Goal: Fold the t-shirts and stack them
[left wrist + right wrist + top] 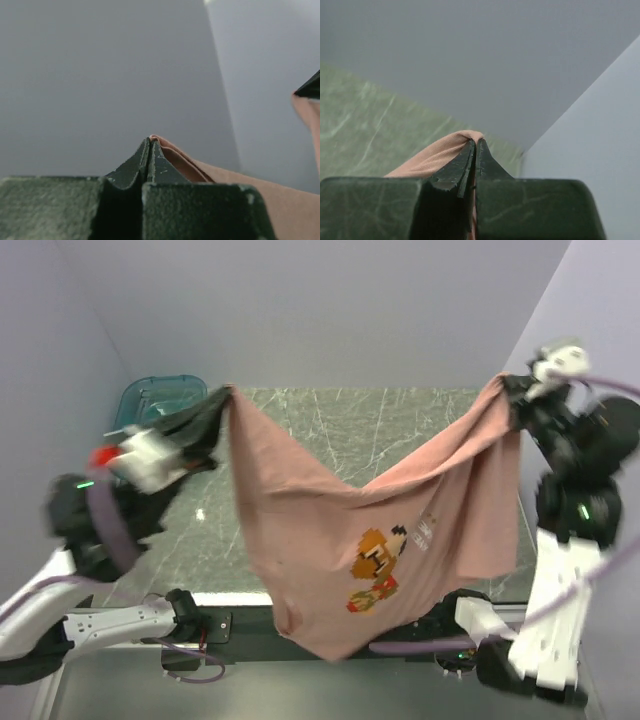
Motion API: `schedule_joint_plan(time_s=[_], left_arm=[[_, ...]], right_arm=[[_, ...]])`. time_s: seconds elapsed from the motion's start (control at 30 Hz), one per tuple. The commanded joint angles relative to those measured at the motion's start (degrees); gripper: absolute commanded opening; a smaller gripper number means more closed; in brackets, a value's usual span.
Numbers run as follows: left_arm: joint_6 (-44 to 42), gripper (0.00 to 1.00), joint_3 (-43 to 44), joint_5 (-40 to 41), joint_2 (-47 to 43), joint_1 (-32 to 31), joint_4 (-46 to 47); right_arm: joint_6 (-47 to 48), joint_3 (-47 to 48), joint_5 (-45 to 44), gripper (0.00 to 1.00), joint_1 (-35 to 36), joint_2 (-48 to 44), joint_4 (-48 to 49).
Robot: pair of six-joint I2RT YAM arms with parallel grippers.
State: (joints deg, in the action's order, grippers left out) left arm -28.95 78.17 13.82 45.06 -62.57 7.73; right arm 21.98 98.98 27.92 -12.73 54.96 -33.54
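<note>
A dusty-pink t-shirt (pixel 330 530) with a pixel-art character on the chest hangs in the air between my two grippers, sagging in the middle with its lower part near the table's front edge. My left gripper (pixel 222 400) is shut on its upper left corner; the pink cloth (pixel 180 160) shows pinched at its fingertips in the left wrist view, where the gripper (pixel 150 141) is closed. My right gripper (pixel 508 388) is shut on the upper right corner; in the right wrist view the gripper (pixel 475 142) pinches the cloth (pixel 435 155).
A teal translucent tray (pixel 160 400) sits at the back left of the green marbled table (pixel 400 430), behind the left arm. Grey walls close in at the back and both sides.
</note>
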Motion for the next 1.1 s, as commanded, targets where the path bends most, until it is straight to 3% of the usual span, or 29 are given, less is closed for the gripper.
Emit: schedule_joint_plan(time_s=[0.0,0.03,0.13,0.2,0.33,0.47,0.7,0.87,0.9,0.97,1.0,1.03,1.07], left_arm=[[6.9,0.01,-5.7,4.4,4.8,8.5,6.8],[11.1,0.01,-6.6,-4.1,6.8,17.9,5.5],[24.8,0.01,-12.2,-15.2,12.7,33.3,7.8],[31.5,0.01,-16.2,-21.5,17.1,37.9,12.8],[40.4,0.01,-16.1,-28.7,36.2,47.6,18.7],[44.3,0.01,-8.2,-32.6,51.4,51.1,18.6],[44.5,0.01,7.2,-29.4,68.1,52.6,11.0],[49.4,0.01,19.1,-22.6,73.6,52.6,6.6],[51.1,0.01,20.4,-21.2,74.0,52.6,6.4],[55.4,0.01,24.1,-17.0,74.7,52.7,5.0],[58.3,0.11,25.4,-16.3,74.8,52.7,4.4],[59.6,0.47,26.3,-15.2,74.7,52.6,3.7],[61.6,0.65,28.0,-14.1,74.6,52.6,1.2]], right_arm=[[-2.5,-10.6,-1.4,0.00,0.2,4.9,6.3],[-2.5,-12.3,-1.4,0.00,0.4,6.9,8.2],[-3.3,-18.7,-2.3,0.00,2.1,11.7,12.4],[-2.8,-23.0,-6.2,0.00,5.2,14.5,14.9],[-2.3,-25.2,-11.0,0.00,9.9,26.8,20.3],[-4.3,-19.4,-13.2,0.00,11.3,39.6,20.4],[-6.9,-5.3,-18.7,0.00,12.5,54.1,20.2],[-16.9,4.9,-34.0,0.01,14.4,61.1,22.3],[-18.7,8.6,-36.4,0.04,14.7,61.9,22.5],[-21.8,12.6,-40.0,0.37,15.2,64.7,21.3],[-21.8,17.3,-39.7,0.53,15.7,65.7,19.8],[-21.9,19.2,-40.2,0.75,15.9,67.3,16.6],[-21.9,20.5,-39.9,0.82,16.0,67.5,15.4]])
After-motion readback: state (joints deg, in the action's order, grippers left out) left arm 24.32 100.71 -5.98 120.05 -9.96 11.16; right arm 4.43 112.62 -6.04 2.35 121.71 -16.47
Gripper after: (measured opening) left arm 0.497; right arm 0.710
